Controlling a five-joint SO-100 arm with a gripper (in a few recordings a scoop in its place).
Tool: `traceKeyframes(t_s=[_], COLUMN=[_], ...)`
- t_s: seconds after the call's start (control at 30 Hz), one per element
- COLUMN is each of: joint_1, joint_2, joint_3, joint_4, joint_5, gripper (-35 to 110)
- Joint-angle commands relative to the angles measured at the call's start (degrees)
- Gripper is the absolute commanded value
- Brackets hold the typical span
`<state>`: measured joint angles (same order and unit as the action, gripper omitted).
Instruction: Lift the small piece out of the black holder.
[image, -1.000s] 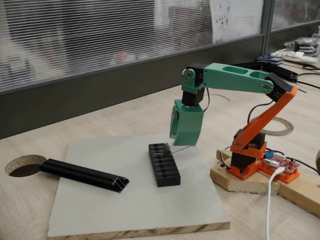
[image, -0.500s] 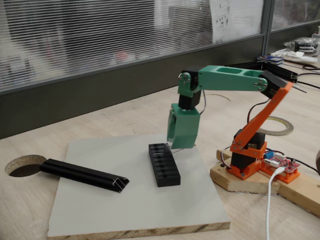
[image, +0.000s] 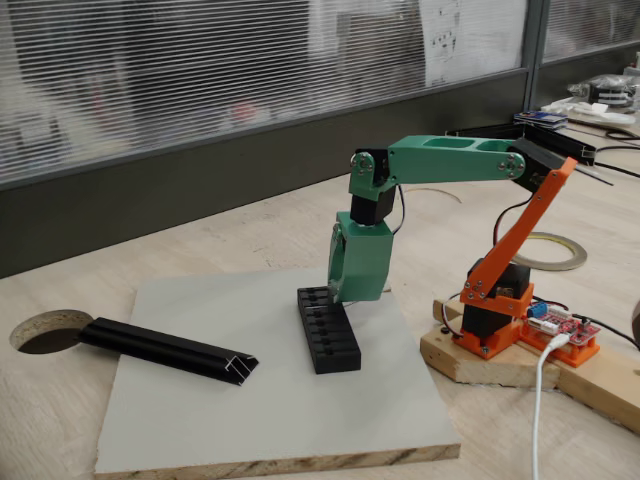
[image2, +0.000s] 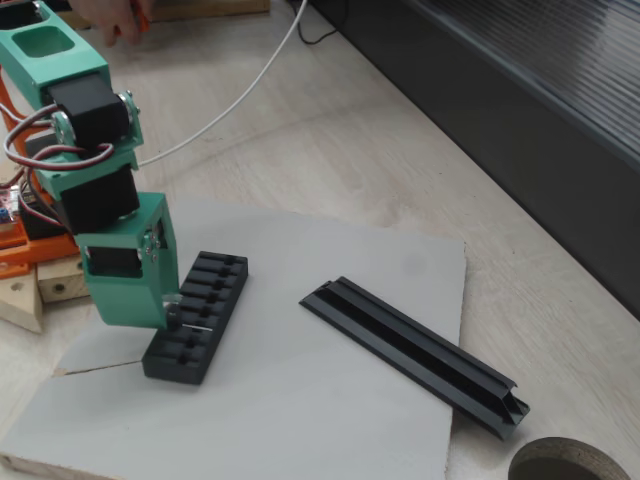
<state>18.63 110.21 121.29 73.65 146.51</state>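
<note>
small piece (image2: 200, 327) in black holder (image: 328, 330) | gripper (image2: 172, 318) at holder's 1 o'clock, grip state unclear | step: reach; next: pinch, lift straight

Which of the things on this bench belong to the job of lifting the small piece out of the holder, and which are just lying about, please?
Job:
- short black slotted rectangular holder block
- small grey metal-looking piece, lying in a holder slot
- green gripper, jaws down at the holder

Lying about:
- long black extruded rail
- grey board
- roll of tape
</note>
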Motion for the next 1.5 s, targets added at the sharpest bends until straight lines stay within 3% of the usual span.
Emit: traceKeyframes(t_s=[0.0,1.47], joint_1=[0.44,0.0], joint_2=[0.7,0.7], joint_3=[-0.44,3.52], joint_4=[-0.26,-5.01], joint_5=[0.26,0.26], gripper=[31,31])
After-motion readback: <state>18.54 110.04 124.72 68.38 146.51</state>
